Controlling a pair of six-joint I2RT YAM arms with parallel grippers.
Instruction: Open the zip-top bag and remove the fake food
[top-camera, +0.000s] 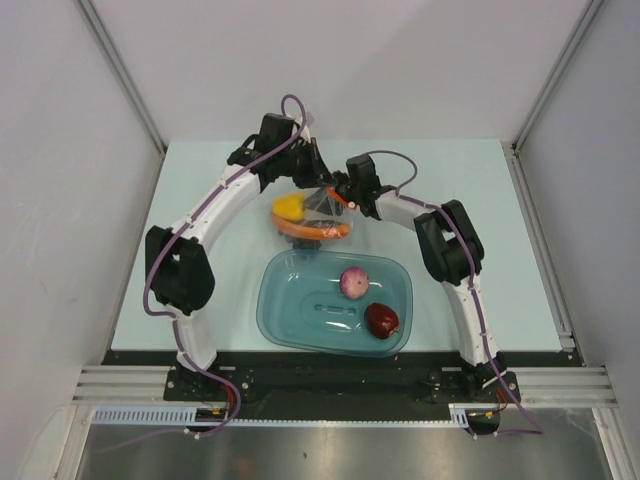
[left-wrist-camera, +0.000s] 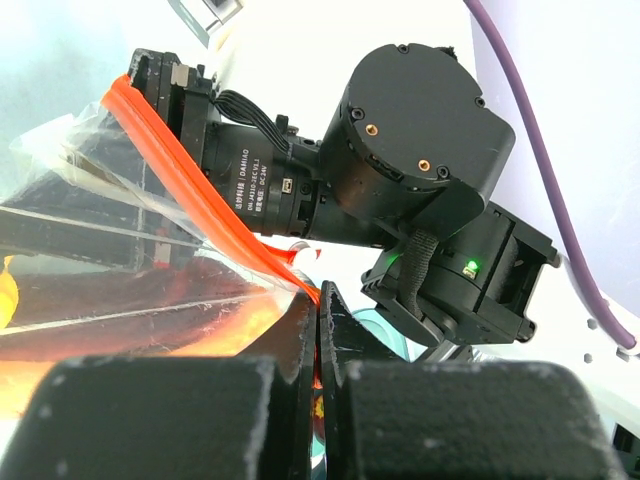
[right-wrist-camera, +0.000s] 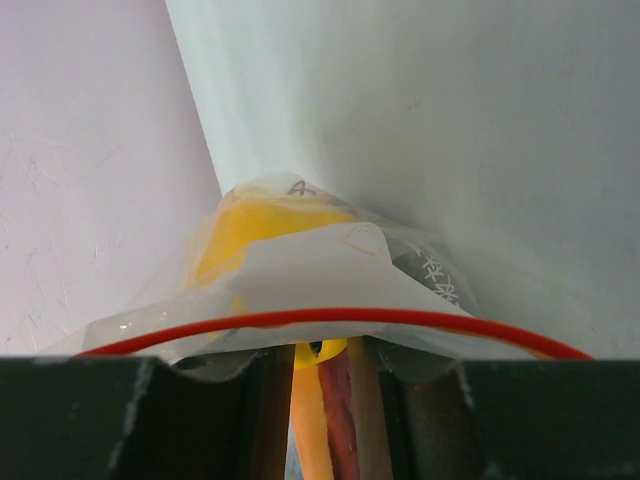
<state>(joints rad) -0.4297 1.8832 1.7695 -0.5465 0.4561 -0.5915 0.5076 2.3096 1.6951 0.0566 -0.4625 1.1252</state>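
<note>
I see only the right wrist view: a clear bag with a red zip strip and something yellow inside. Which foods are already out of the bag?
Observer: The top view shows a pink-purple onion and a dark red apple lying in the teal tub.
Operator: Is the left end effector holding the zip-top bag?
Observer: Yes. In the left wrist view it is shut on the orange-red zip strip.
Operator: Where is the bag relative to the tub?
Observer: Just beyond the tub's far rim, between the two arms.
</note>
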